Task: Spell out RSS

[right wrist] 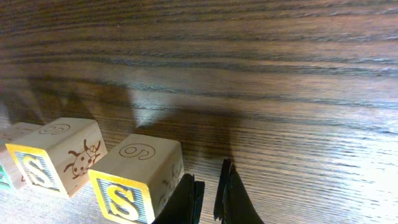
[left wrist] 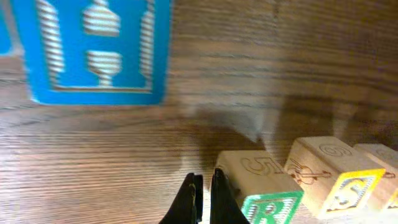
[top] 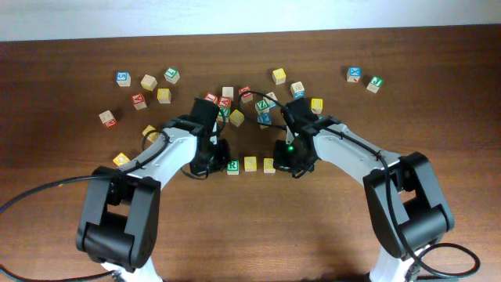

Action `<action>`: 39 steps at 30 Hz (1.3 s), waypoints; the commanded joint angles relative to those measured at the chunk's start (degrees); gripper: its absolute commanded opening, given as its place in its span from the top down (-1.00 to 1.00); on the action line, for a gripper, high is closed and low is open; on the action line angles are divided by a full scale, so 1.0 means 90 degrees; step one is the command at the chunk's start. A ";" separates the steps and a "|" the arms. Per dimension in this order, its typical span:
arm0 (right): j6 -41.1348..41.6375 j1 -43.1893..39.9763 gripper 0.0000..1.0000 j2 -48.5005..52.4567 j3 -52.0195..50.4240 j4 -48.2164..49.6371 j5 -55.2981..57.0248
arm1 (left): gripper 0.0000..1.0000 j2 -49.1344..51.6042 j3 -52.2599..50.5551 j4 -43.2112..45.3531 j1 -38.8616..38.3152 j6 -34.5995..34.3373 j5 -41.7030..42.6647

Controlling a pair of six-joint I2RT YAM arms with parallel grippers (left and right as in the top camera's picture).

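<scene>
Left gripper [left wrist: 202,199], fingers pressed nearly together on nothing, is sitting just beside the R cube [left wrist: 258,180]. Right gripper [right wrist: 209,196], likewise closed and empty, is sitting just beside the end S cube [right wrist: 137,180]. R cube, middle S cube [right wrist: 56,152] and end S cube are lying in one row, midway between the left and right edges of the table [top: 454,117]. A blue H cube [left wrist: 93,50] is lying beyond.

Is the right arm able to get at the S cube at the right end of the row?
Probably yes: the right gripper sits low beside that S cube, with only bare table between them. Its jaws look shut, so they would need opening for a grasp.
</scene>
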 commanded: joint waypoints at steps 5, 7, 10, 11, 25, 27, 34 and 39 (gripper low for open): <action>0.0104 0.0313 0.92 0.0158 -0.0007 0.0296 -0.0155 | 1.00 0.0058 -0.0046 0.0172 -0.0073 -0.0085 0.0102; 0.0231 0.0384 0.92 0.0158 -0.0007 0.0427 -0.0153 | 1.00 0.0058 -0.0046 0.0172 -0.0073 -0.0182 0.0104; 0.0245 0.0384 0.92 0.0158 -0.0007 0.0478 -0.0075 | 1.00 0.0058 -0.0046 0.0168 -0.0073 -0.0177 0.0097; 0.0240 0.0384 0.92 0.0158 -0.0007 0.0478 -0.0032 | 1.00 0.0058 -0.0046 0.0170 -0.0073 -0.0175 0.0092; 0.0078 0.0384 0.91 0.0160 -0.0007 0.0522 0.0131 | 1.00 0.0053 -0.0029 0.0146 -0.0073 -0.0102 0.0420; 0.0078 0.0384 0.91 0.0165 -0.0007 0.0474 0.0143 | 1.00 -0.0007 0.0034 -0.0049 -0.0027 -0.0100 -0.0087; 0.0080 0.0384 0.92 0.0165 -0.0007 0.0340 0.0277 | 1.00 -0.0539 0.0044 -0.1263 -0.0219 -0.0102 0.0051; 0.0080 0.0384 0.89 0.0165 -0.0007 0.0255 0.0272 | 1.00 -0.0522 -0.0119 -0.0772 -0.0644 -0.0612 0.0022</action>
